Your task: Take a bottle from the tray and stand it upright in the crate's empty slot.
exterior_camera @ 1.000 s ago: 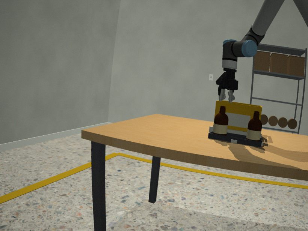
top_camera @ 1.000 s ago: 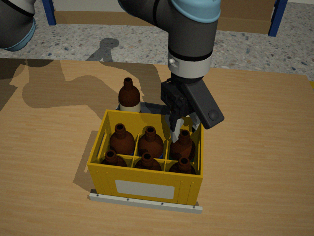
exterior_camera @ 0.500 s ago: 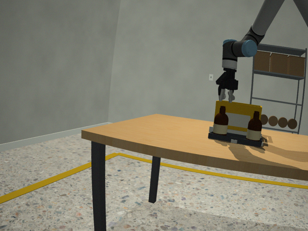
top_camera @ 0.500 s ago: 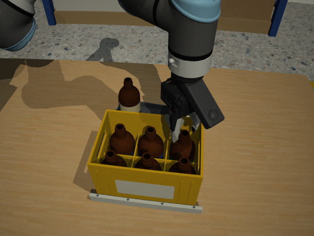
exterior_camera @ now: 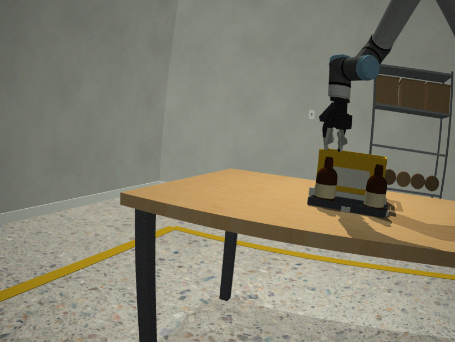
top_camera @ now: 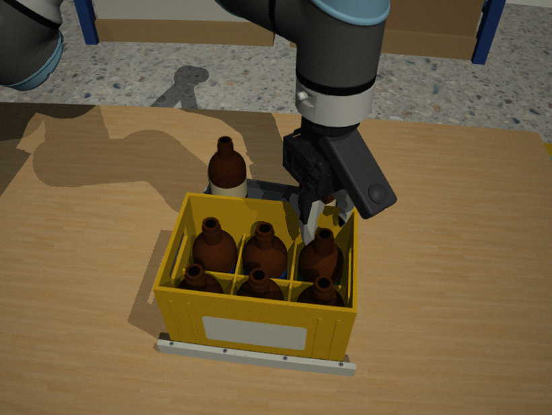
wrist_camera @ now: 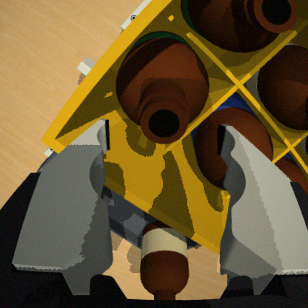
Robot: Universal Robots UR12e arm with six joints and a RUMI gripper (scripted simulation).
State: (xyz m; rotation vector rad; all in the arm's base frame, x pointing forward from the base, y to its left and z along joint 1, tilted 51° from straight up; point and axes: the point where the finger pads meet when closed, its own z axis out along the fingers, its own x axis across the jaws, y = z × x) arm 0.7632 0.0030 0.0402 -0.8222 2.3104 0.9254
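Observation:
The yellow crate (top_camera: 258, 272) holds a brown bottle in each of its slots. The bottle in the back right slot (top_camera: 322, 257) stands upright; in the wrist view its neck (wrist_camera: 164, 122) lies below and between my fingers. My gripper (top_camera: 325, 218) hovers just above that bottle, open, with nothing between the fingers and clear gaps on both sides of the neck. It also shows in the exterior view (exterior_camera: 333, 141) and in the wrist view (wrist_camera: 164, 137). Behind the crate, the dark tray (exterior_camera: 347, 204) carries two labelled bottles (exterior_camera: 325, 180) (exterior_camera: 375, 187); one shows in the top view (top_camera: 227, 169).
A grey metal strip (top_camera: 256, 352) lies against the crate's front. A metal shelf (exterior_camera: 411, 110) with cardboard boxes stands beyond the table. The arm's wrist and camera housing (top_camera: 357, 174) hang over the crate's back right corner.

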